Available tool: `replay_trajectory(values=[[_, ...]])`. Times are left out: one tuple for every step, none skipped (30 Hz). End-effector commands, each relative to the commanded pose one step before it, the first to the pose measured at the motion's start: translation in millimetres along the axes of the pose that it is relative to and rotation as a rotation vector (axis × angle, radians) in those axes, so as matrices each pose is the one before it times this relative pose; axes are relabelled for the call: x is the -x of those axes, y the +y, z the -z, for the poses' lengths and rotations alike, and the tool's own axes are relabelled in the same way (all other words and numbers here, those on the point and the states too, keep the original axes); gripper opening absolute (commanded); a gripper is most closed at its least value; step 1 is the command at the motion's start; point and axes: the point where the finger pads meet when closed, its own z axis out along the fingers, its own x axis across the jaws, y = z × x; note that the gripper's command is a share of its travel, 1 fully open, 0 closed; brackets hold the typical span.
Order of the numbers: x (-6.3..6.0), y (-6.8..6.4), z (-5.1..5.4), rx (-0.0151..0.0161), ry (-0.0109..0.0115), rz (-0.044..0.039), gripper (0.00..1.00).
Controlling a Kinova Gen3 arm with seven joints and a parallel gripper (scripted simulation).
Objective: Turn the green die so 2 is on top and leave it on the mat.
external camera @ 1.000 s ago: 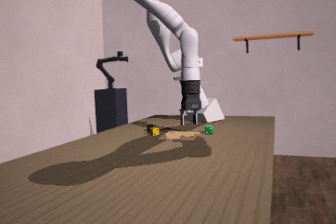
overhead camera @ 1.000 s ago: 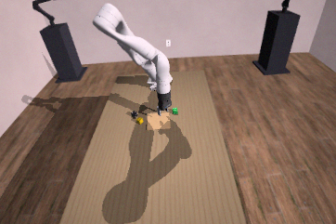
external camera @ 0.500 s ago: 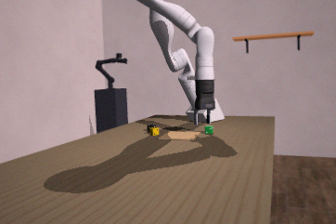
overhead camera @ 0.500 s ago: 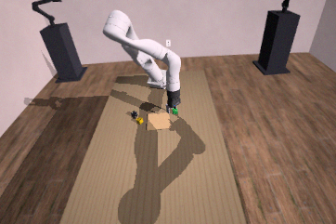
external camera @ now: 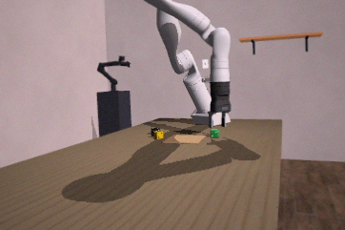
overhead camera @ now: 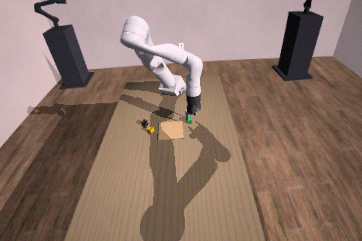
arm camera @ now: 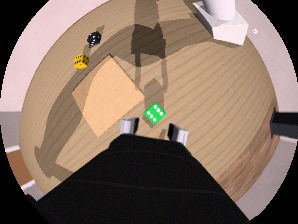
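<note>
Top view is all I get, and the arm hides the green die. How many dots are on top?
Observer: In the wrist view, the green die shows six dots on top.
Operator: Is it on the mat?
Observer: No. The wrist view shows it on the table beside the mat, apart from its edge.
Operator: Is the claw grabbing it?
Observer: No. From the exterior view the gripper is open just above the die and holds nothing.
</note>
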Motion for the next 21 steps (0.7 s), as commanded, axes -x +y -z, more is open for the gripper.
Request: replay_trajectory(values=[[-6.63,1.07,-0.57,-0.00174,0.00437,0.01069,1.0],[-0.68,0.33,0.0,0.0,0.0,0.0,1.0],[0.0,0.0,0.0,0.0,0.0,0.0,1.0],[0.0,0.0,0.0,0.0,0.0,0.0,1.0],[-0.52,0.25,0.0,0.0,0.0,0.0,1.0],[-0.38,0.18,0.0,0.0,0.0,0.0,1.0],[-0.26,0.12,0.0,0.0,0.0,0.0,1.0],[-0.16,0.08,0.0,0.0,0.0,0.0,1.0],[-0.08,0.04,0.0,0.0,0.0,0.0,1.0],[-0.03,0.02,0.0,0.0,0.0,0.0,1.0],[0.0,0.0,0.0,0.0,0.0,0.0,1.0],[0.0,0.0,0.0,0.0,0.0,0.0,1.0],[0.0,0.0,0.0,0.0,0.0,0.0,1.0],[0.0,0.0,0.0,0.0,0.0,0.0,1.0],[0.0,0.0,0.0,0.0,0.0,0.0,1.0],[0.0,0.0,0.0,0.0,0.0,0.0,1.0],[0.0,0.0,0.0,0.0,0.0,0.0,1.0],[0.0,0.0,0.0,0.0,0.0,0.0,1.0],[0.0,0.0,0.0,0.0,0.0,0.0,1.0],[0.0,0.0,0.0,0.0,0.0,0.0,1.0],[0.0,0.0,0.0,0.0,0.0,0.0,1.0]])
